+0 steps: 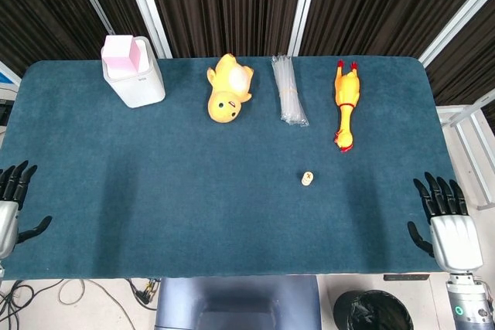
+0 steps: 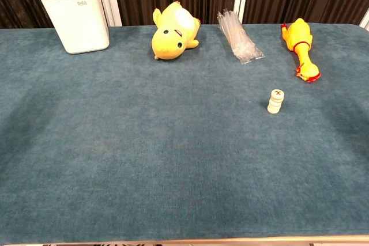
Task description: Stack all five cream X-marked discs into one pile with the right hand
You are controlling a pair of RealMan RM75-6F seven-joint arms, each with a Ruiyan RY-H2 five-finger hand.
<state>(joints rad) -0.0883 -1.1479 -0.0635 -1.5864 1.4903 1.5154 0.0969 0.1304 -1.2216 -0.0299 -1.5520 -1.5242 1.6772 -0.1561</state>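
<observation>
Table [image 1: 155,191]: back row, left to right, holds bin [image 1: 134,72], plush duck [image 1: 227,87], bag of straws [image 1: 288,89], rubber chicken [image 1: 346,104]; pile of discs [image 1: 307,180] stands nearer, between straws and chicken.

The right robot hand [image 1: 452,231] hung empty with fingers spread at the tabletop's [image 1: 155,183] near right corner. The disc pile [image 1: 307,180] stood well apart to its left, the rubber chicken [image 1: 345,106] farther beyond.

The right hand [image 1: 451,229] lies by the counter's [image 1: 232,214] near right corner, fingers spread, holding nothing; the left hand [image 1: 9,210] likewise at the near left.
</observation>
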